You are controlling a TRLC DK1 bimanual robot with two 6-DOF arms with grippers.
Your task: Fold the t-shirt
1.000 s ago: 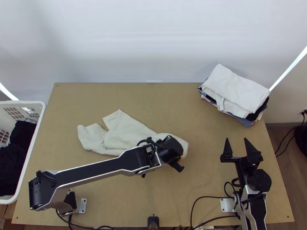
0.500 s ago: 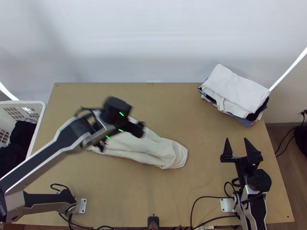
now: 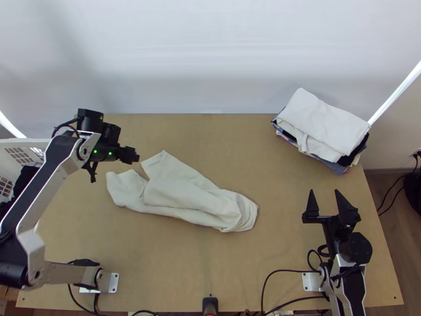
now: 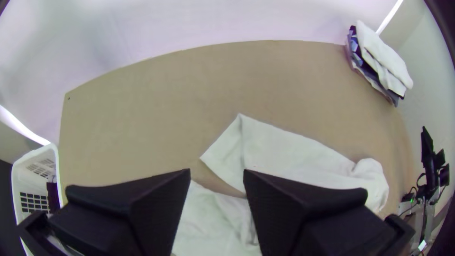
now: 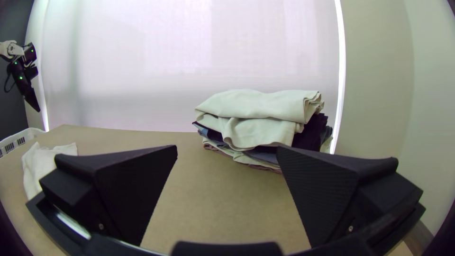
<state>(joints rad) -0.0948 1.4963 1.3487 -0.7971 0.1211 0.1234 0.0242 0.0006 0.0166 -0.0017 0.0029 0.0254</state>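
Pale wooden bench. Long, rumpled off-white cloth t-shirt lay near left gripper, jaws spread; right gripper spread too, farther off. Flattening seemed due: best pinched shallowly at loose corner, drawn low.

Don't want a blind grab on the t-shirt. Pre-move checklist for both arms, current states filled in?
1. Left gripper open, holding no cloth: ok
2. Right gripper open, away from the t-shirt: ok
3. T-shirt spread flat for folding: not ok, bunched in a long strip
4. Sleeves and hem identified: cannot tell
5. Folded stack apart from the t-shirt: ok
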